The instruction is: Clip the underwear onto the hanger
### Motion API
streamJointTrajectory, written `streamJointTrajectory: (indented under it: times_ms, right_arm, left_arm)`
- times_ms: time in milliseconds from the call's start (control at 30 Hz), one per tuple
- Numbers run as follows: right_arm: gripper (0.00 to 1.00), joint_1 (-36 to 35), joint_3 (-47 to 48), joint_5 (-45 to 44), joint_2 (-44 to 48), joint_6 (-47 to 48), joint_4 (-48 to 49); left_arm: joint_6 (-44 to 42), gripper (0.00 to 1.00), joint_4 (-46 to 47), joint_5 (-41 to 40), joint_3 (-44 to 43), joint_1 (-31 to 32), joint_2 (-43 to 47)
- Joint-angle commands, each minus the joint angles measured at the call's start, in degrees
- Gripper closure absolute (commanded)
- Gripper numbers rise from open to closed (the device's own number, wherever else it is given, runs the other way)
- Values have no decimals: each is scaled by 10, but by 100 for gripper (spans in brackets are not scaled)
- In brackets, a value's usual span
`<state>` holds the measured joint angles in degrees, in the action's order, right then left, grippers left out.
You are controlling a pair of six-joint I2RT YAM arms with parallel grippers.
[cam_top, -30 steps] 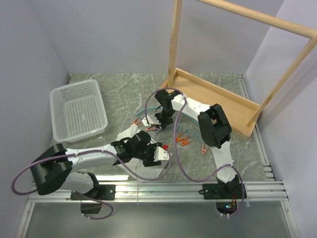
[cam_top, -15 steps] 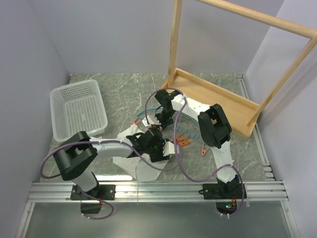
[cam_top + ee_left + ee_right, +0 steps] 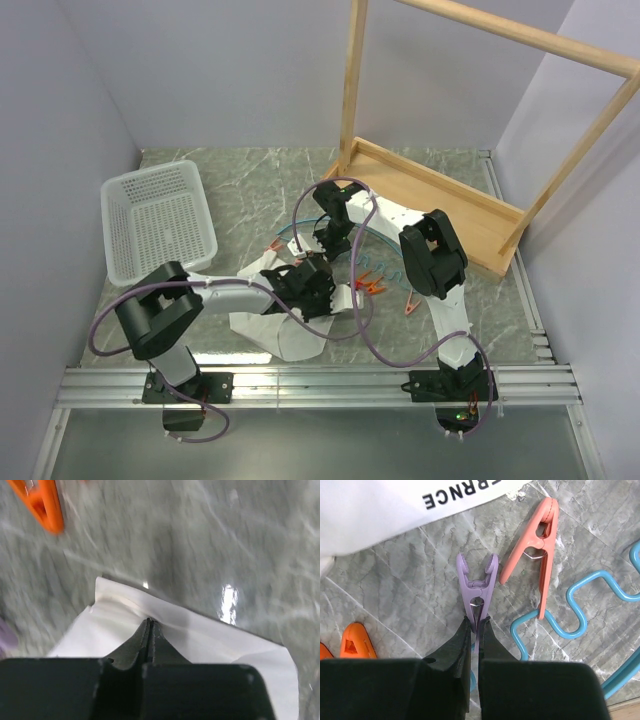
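The white underwear (image 3: 283, 335) lies creased on the marble table in front of the arms. In the left wrist view its edge (image 3: 210, 640) is puckered into a ridge at my fingertips. My left gripper (image 3: 150, 622) is shut on that ridge of the underwear. The teal hanger (image 3: 580, 615) lies flat on the table, a salmon clip (image 3: 535, 545) on its wavy bar. My right gripper (image 3: 476, 622) is shut on the handles of a purple clip (image 3: 477, 582), whose mouth points at the lettered waistband (image 3: 465, 492).
A white perforated basket (image 3: 155, 225) stands at the back left. A big wooden rack frame (image 3: 440, 200) fills the back right. Loose orange clips (image 3: 370, 284) lie right of the cloth, and another orange clip (image 3: 356, 640) lies by my right fingers.
My left arm swung in over the underwear, its gripper moved down toward the centre, and its jaws went from open to shut on the cloth. The right arm stayed still.
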<state>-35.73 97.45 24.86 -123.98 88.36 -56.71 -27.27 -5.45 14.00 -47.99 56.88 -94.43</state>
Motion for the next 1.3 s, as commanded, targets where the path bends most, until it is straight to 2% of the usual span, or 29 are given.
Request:
streamJointTrajectory:
  times_ms: [0, 233, 267, 300, 400, 500, 733, 1133, 1233, 1267]
  right_arm:
    - [100, -1, 23, 7, -4, 4, -14]
    - [100, -1, 26, 8, -6, 6, -16]
    - [100, 0, 26, 9, -6, 6, -16]
    - [100, 0, 26, 8, -7, 6, -16]
    - [100, -1, 27, 8, -6, 5, -17]
    - [100, 0, 29, 8, -8, 4, -20]
    - [100, 0, 33, 7, -11, 2, -22]
    - [100, 0, 45, 8, -18, 1, -29]
    - [100, -1, 47, 7, -19, 1, -32]
    - [100, -1, 48, 8, -20, 1, -32]
  left_arm:
    - [2, 100, -22, -20, 39, 2, 69]
    - [0, 98, -23, -17, 112, -27, 162]
    - [-2, 94, -25, -13, 113, -32, 166]
    - [2, 84, -25, -8, 113, -37, 167]
    - [29, 65, -18, 10, 108, -56, 183]
    - [55, 54, -25, 22, 100, -56, 188]
    - [94, 43, -33, 19, 84, -49, 170]
    - [116, 46, -61, -29, 18, -15, 50]
    - [115, 51, -83, -31, -5, -12, 21]
    - [115, 59, -90, -32, -11, -12, 14]
